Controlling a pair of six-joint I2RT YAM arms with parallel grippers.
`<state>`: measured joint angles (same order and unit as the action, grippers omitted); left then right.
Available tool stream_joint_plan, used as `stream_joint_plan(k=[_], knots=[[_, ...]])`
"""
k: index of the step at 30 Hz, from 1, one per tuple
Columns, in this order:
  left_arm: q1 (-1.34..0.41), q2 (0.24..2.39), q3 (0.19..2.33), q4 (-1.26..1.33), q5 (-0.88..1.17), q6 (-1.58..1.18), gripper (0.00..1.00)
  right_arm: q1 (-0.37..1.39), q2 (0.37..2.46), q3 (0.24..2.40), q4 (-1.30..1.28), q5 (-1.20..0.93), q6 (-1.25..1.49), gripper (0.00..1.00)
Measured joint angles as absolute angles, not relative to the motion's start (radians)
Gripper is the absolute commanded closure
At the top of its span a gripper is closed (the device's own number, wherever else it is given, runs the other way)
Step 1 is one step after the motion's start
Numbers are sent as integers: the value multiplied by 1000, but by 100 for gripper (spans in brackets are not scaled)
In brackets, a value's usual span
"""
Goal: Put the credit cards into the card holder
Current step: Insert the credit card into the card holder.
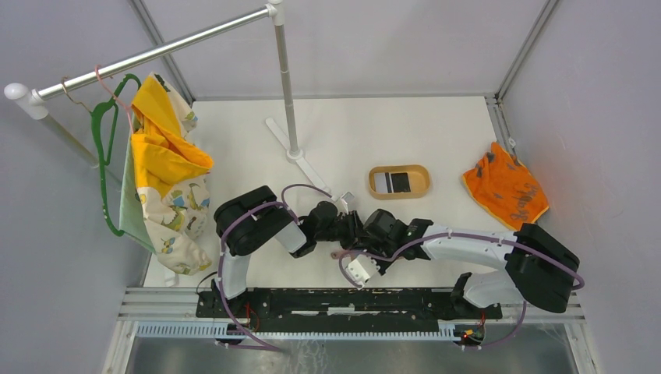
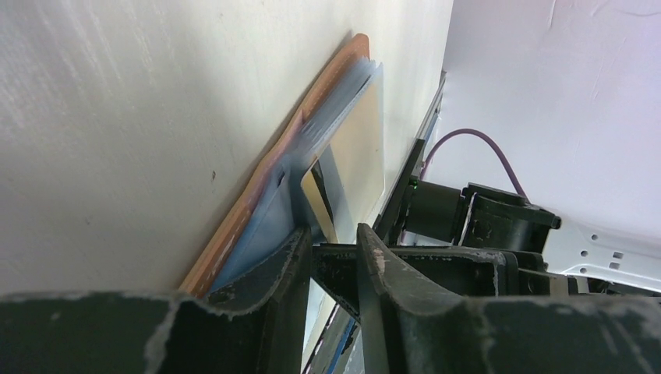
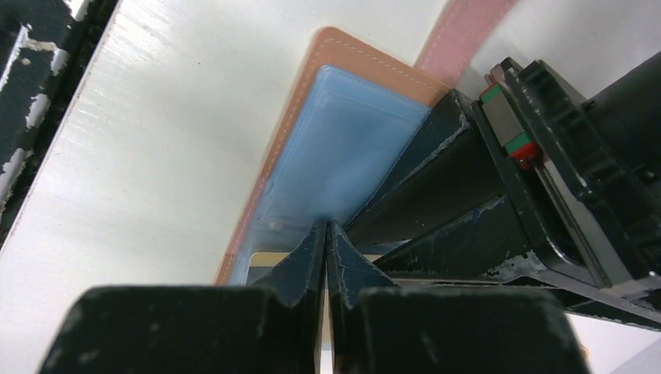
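Observation:
The card holder (image 3: 312,86) lies open on the table, reddish-brown leather with a pale blue lining (image 3: 351,148). A gold credit card (image 3: 269,257) sits at the lining's near edge; in the left wrist view it (image 2: 358,148) lies mostly inside a clear pocket of the card holder (image 2: 327,74). My right gripper (image 3: 326,226) is shut, its tips pressed on the blue lining just above the gold card. My left gripper (image 2: 335,241) has a narrow gap between its jaws, beside the card. From above, both grippers (image 1: 343,226) meet over the card holder and hide most of it.
A tan oval tray (image 1: 421,173) behind the grippers holds a striped white card (image 1: 382,181) and a black card (image 1: 401,181). An orange cloth (image 1: 505,191) lies at the right. A clothes rail stand (image 1: 295,152) and hanging fabric (image 1: 167,179) stand at the back left.

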<state>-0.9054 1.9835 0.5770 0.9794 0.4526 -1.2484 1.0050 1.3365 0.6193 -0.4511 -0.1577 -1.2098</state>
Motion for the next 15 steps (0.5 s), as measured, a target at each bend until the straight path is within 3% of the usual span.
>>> stream_joint_plan(k=[8, 15], knots=[[-903, 1977, 579, 975, 450, -1226, 62, 967, 1322, 619, -471, -190, -1211, 91], [-903, 1942, 571, 943, 448, -1177, 58, 855, 1273, 644, -550, -353, -1235, 90]])
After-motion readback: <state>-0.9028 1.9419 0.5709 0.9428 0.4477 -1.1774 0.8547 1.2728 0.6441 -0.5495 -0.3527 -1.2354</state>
